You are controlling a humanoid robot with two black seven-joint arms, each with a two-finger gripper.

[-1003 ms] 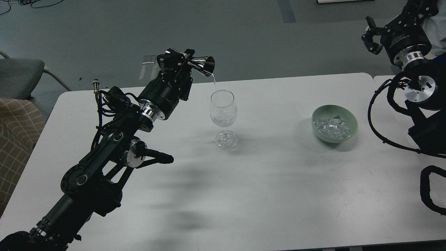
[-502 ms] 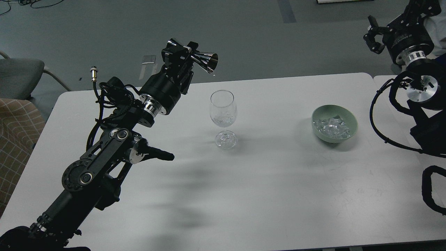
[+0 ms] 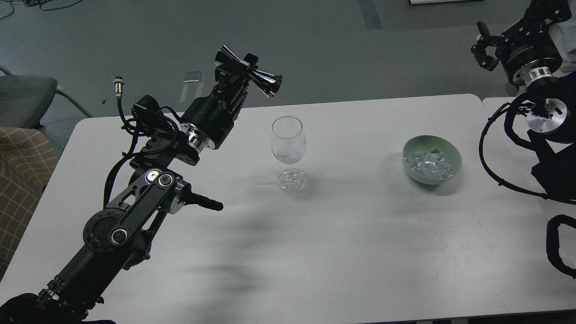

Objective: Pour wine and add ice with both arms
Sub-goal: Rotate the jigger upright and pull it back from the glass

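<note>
A clear stemmed wine glass (image 3: pixel 289 144) stands upright mid-table with a little clear wine (image 3: pixel 288 155) in its bowl. My left gripper (image 3: pixel 240 72) is shut on a shiny metal jigger (image 3: pixel 257 77), held on its side up and left of the glass rim, its mouth facing right. No liquid falls from it. A green bowl (image 3: pixel 455 155) to the right holds several clear ice chunks (image 3: pixel 428 163). My right gripper (image 3: pixel 486 45) is raised beyond the table's far right corner, empty, fingers apart.
The white table (image 3: pixel 315 252) has a seam to a second table at the right. A grey chair (image 3: pixel 27 92) and a checked cushion (image 3: pixel 20 175) stand at the left. My left arm's elbow (image 3: pixel 153 198) hangs over the table's left part.
The stream from the jigger into the glass has stopped. My left gripper has lifted the jigger up and tipped it further over. The right gripper has barely moved.
</note>
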